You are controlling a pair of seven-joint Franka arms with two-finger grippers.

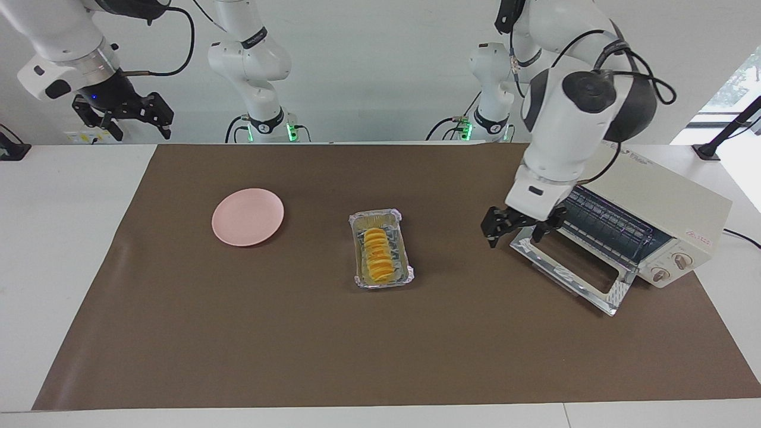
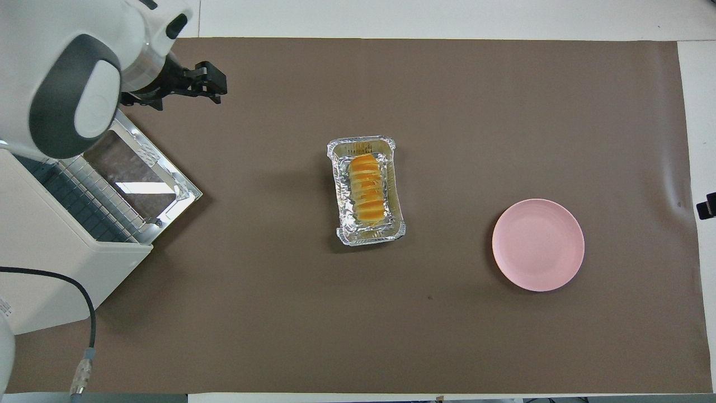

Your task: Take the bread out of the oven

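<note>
The bread (image 1: pixel 380 257) (image 2: pixel 368 190), a ridged golden loaf, lies in a crinkled foil tray (image 1: pixel 375 216) (image 2: pixel 361 145) on the brown mat, mid-table, outside the oven. The cream oven (image 1: pixel 654 196) (image 2: pixel 53 280) stands at the left arm's end with its glass door (image 1: pixel 565 267) (image 2: pixel 142 168) folded down and its dark rack bare. My left gripper (image 1: pixel 515 233) (image 2: pixel 217 84) hangs open and empty over the door's edge. My right gripper (image 1: pixel 128 122) waits raised and open past the right arm's end of the mat.
A round pink plate (image 1: pixel 248 216) (image 2: pixel 538 244) lies on the mat toward the right arm's end, beside the foil tray. The brown mat (image 1: pixel 297 333) covers most of the white table. A black cable (image 1: pixel 740 235) runs from the oven.
</note>
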